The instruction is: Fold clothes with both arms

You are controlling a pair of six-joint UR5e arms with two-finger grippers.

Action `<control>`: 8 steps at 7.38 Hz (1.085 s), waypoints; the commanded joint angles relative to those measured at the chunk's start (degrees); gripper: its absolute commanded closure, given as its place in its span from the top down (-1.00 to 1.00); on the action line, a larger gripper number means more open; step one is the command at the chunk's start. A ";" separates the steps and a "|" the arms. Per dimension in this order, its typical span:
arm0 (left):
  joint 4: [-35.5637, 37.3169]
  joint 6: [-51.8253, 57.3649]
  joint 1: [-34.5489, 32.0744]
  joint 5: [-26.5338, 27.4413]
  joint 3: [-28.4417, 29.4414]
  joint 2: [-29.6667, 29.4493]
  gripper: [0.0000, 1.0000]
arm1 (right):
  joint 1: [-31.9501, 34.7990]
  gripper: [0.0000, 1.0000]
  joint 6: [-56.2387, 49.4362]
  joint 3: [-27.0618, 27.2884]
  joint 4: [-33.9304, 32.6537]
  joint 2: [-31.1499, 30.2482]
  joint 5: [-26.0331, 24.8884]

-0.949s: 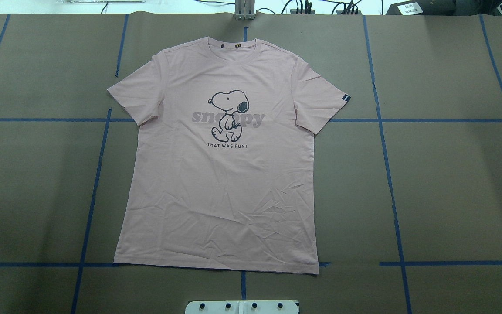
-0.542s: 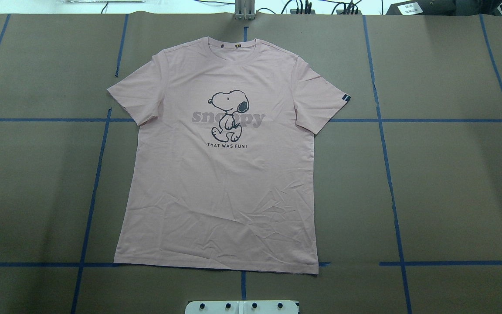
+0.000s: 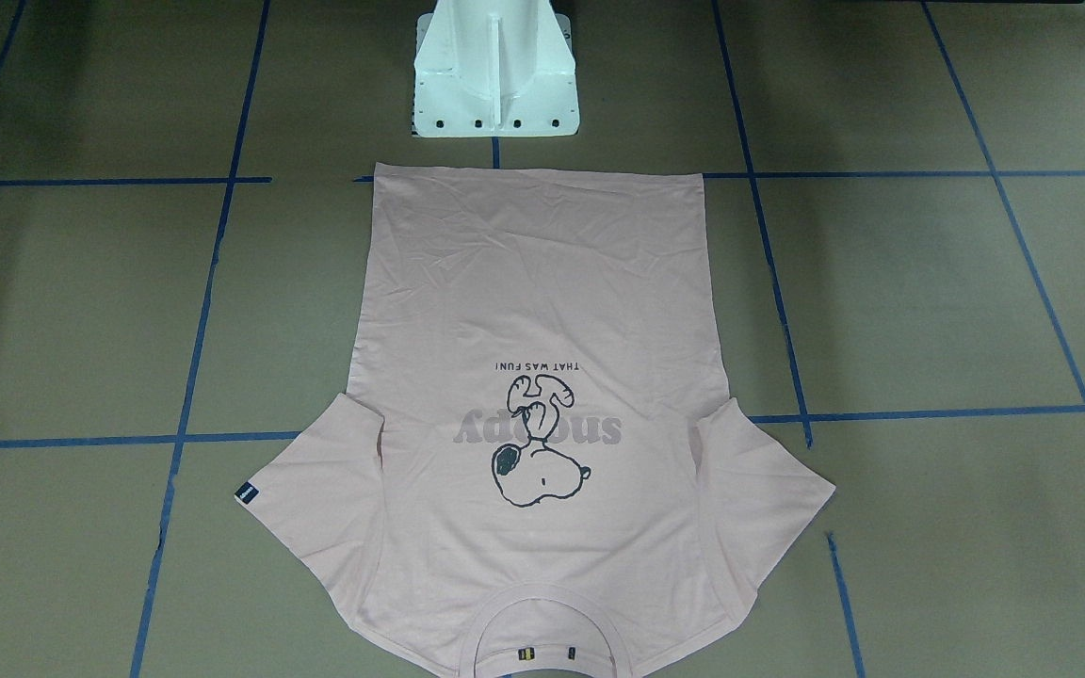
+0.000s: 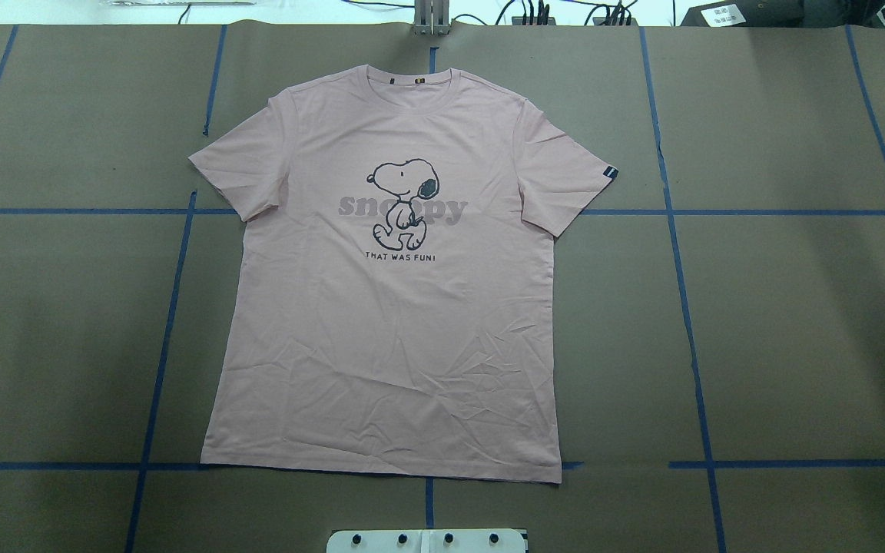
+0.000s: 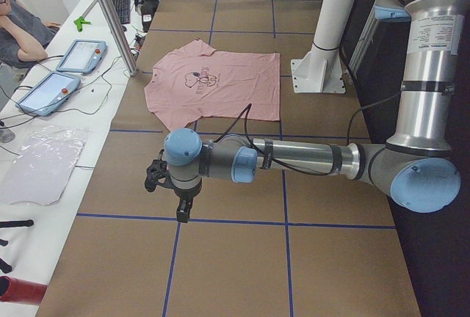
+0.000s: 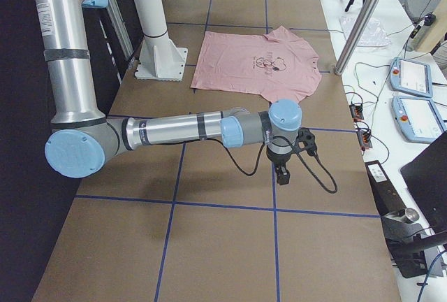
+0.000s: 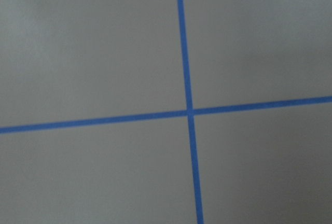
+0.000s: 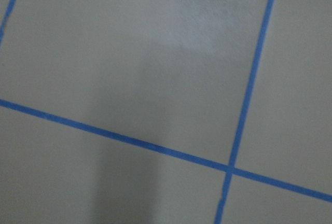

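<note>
The pale pink T-shirt [image 4: 389, 322] lies flat and face up on the brown table, its collar at the far side and its hem toward the robot's base; it also shows in the front view [image 3: 542, 282] and both side views [image 5: 220, 86] [image 6: 255, 61]. My left gripper [image 5: 181, 210] hangs over bare table well off to the shirt's side, and I cannot tell whether it is open or shut. My right gripper [image 6: 281, 170] hangs over bare table on the other side, also impossible to judge. Both wrist views hold only brown surface and blue tape lines.
The white pedestal base [image 3: 495, 85] stands just behind the shirt's hem. A metal post [image 5: 110, 16] rises at the table's far edge. Teach pendants [image 5: 77, 56], cables and a plastic bag [image 5: 44, 163] lie on the white bench, where a person [image 5: 18, 31] sits.
</note>
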 commanded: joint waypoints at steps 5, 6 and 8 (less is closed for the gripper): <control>-19.08 -9.99 13.97 -1.22 4.80 -7.31 1.00 | -14.80 1.00 21.38 -13.21 7.14 21.82 -5.64; -19.17 -17.59 15.22 -0.79 7.01 -10.12 1.00 | -16.82 1.00 26.87 -13.56 7.23 22.97 -5.65; -19.43 -22.23 17.43 1.76 7.03 -11.72 1.00 | -22.87 1.00 38.71 -16.01 14.20 24.82 -10.19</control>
